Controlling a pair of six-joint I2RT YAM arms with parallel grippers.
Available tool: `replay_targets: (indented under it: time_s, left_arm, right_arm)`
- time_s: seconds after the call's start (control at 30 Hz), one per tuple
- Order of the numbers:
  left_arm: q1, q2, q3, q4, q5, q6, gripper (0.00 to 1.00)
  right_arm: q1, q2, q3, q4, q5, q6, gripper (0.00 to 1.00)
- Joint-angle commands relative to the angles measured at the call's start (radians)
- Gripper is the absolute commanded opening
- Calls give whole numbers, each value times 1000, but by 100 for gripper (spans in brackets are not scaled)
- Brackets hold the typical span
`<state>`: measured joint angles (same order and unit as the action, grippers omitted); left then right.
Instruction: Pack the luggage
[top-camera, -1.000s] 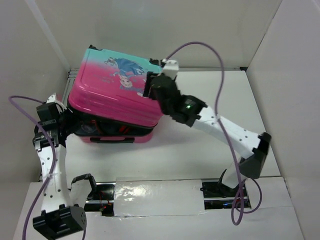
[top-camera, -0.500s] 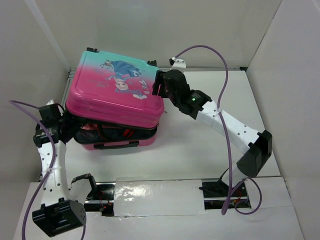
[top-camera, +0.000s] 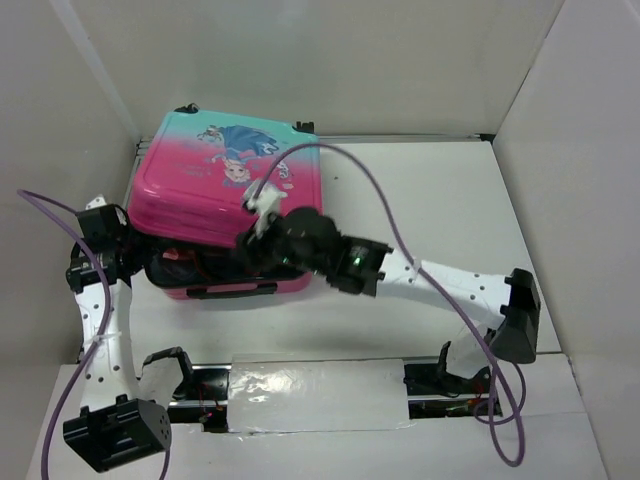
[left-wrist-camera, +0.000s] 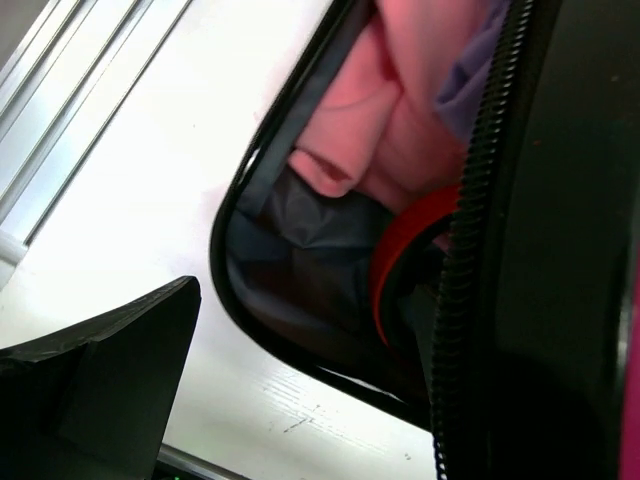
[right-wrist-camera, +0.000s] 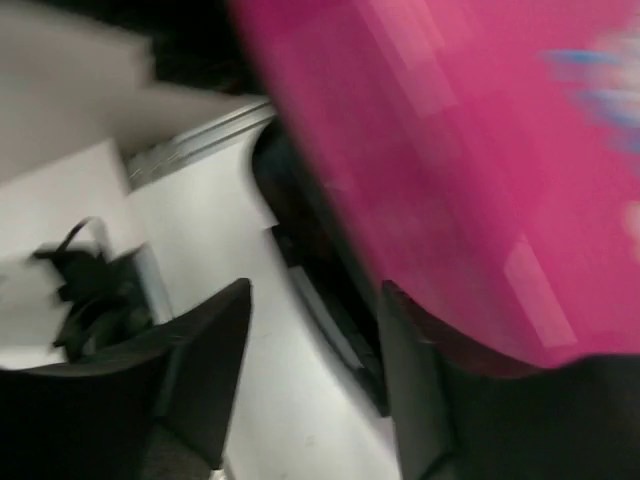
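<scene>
The small pink-to-teal hard-shell luggage (top-camera: 225, 185) sits in the tabletop's (top-camera: 420, 210) far-left corner, not fully shut. The right gripper (top-camera: 258, 243), jaws apart, meets its near edge, probably to press it closed. The left gripper's (top-camera: 125, 255) jaws are open.

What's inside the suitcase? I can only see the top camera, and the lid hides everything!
Observer: The left wrist camera looks into the gap under the lid of the suitcase. Pink cloth is bunched up in there against the grey lining.
Operator: Is the zipper done up?
Observer: No. In that same view the zipper teeth run along an open edge, with nothing meshed to them.
Operator: Is the right arm pinching something?
Observer: The right wrist camera is blurry, but it shows the right gripper with its jaws wide apart. It is gripping nothing and sits right beside the suitcase's pink shell.
</scene>
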<state>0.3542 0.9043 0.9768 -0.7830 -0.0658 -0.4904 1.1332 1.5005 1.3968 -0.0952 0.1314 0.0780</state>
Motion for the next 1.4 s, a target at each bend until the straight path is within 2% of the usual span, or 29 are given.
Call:
replay_targets:
  time_s: [0.0,0.1,0.2,0.27,0.43,0.57,0.77,0.97,1.17,1.27,1.37]
  left_arm:
    - [6,-5,99,105,30,21,99]
    - [6,-5,89,114,52,36,99]
    - [6,-5,89,114,52,46,99]
    - [6,5,89,105,52,46,99]
    - [6,5,77,105,52,46,99]
    - [6,-13,57,105,52,16,99]
    - [6,-33,8,50,-46,-72,99]
    - [15,-67,-68,-14,-167,-221,99]
    - [15,-67,-66,-126,-319,-382,99]
    - [15,-80,-35,-128,-286,-361,99]
    - [15,-90,8,-143,-220,-309,99]
  right_arm:
    - [137,62,33,25,-9,-153,57]
    - [223,145,73,12,49,-153,54]
    - [264,179,64,93,60,-153,53]
    - [264,232,54,126,137,-153,51]
    - [174,378,178,150,85,-138,48]
    - [87,513,299,152,183,-22,42]
    - [42,524,333,224,315,39,40]
    - [0,524,429,164,266,49,39]
    - [0,481,406,189,250,34,39]
    - [-12,490,415,199,260,34,39]
    - [-21,515,468,190,305,34,34]
